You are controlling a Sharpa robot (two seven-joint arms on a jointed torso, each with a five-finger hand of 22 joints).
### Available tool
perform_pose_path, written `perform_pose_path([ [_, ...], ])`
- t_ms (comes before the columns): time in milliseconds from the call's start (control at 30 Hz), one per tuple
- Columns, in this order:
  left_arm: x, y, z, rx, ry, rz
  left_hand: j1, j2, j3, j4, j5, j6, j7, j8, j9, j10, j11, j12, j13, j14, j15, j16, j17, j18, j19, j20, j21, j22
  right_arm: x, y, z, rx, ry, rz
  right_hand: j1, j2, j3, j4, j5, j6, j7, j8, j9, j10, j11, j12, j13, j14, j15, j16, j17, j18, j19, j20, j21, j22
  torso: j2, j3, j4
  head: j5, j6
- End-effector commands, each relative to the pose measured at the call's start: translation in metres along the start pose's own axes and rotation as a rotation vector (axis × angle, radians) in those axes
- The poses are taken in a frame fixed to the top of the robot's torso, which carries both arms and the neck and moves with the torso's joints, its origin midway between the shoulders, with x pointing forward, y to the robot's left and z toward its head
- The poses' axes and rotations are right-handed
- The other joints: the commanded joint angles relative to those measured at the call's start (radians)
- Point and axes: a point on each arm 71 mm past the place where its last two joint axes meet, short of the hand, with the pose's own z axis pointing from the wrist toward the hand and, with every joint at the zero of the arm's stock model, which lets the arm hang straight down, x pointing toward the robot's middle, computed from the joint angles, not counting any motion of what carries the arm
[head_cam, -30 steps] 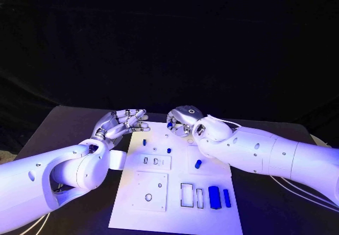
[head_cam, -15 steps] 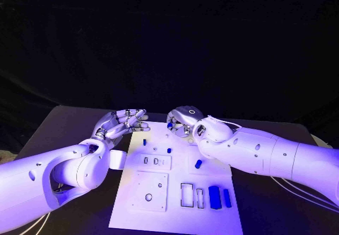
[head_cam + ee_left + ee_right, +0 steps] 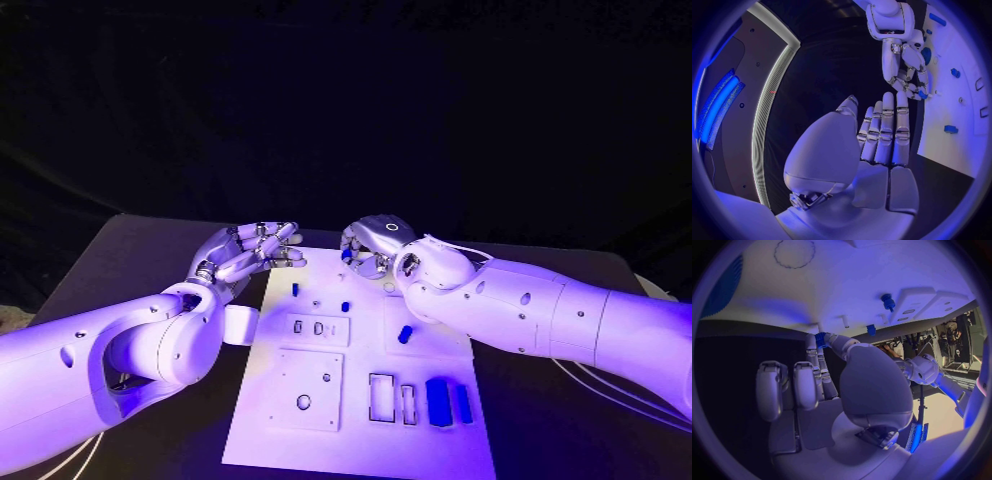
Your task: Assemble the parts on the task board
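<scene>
I hold a small blue part (image 3: pixel 820 338) pinched at the fingertips of the right hand (image 3: pixel 378 250), just above the far edge of the board (image 3: pixel 361 440). The left hand (image 3: pixel 248 252) holds nothing, fingers straight and close together, hovering beside the board's far left corner.

In my judgement the part is light, rigid and ridged around its side. It is likely to slip or twist under a loose pinch, so I would grip it low on its sides and leave the tip free for insertion.

More blue pieces (image 3: pixel 437 402) lie or stand on the board, the largest in the near right group.

I cannot make out the part's shape or which socket it suits. The right arm (image 3: pixel 548 315) hides part of the board's right side.
</scene>
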Motion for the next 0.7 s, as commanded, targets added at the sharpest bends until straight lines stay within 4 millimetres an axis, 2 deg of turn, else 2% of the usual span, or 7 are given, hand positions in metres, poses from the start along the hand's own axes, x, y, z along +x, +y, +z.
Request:
perform_pose_path([
  [33, 0.0021, -0.0016, 0.0008, 0.008, 0.018, -0.010, -0.001, 0.001, 0.006, -0.002, -0.003, -0.001, 0.007, -0.007, -0.002, -0.002, 0.008, -0.006, 0.000, 0.002, 0.005, 0.000, 0.001, 0.004, 0.002, 0.001, 0.006, 0.001, 0.0098, -0.0020, -0.0041, 0.016, 0.062, -0.013, -0.001, 0.002, 0.001, 0.005, -0.001, 0.007, 0.000, 0.017, 0.053, -0.001, -0.002, -0.004, 0.002, 0.040, -0.003, 0.005, 0.002, -0.015, 0.005, 0.003, 0.004, 0.063, 0.000, 0.0005, 0.0013, 0.000, -0.002],
  [700, -0.0022, -0.0014, 0.0014, 0.007, 0.009, -0.006, 0.000, 0.001, 0.008, -0.002, -0.003, -0.001, 0.007, -0.007, -0.002, -0.001, 0.008, -0.008, 0.000, 0.002, 0.005, 0.000, 0.002, 0.004, 0.002, 0.001, 0.006, 0.001, 0.0090, -0.0042, -0.0064, 0.020, 0.057, -0.012, -0.005, -0.001, 0.000, 0.007, 0.000, 0.008, -0.001, 0.018, 0.055, 0.000, -0.002, -0.004, 0.003, 0.040, -0.003, 0.006, 0.002, -0.017, 0.008, 0.003, 0.007, 0.068, 0.001, 0.0001, 0.0014, -0.003, 0.002],
])
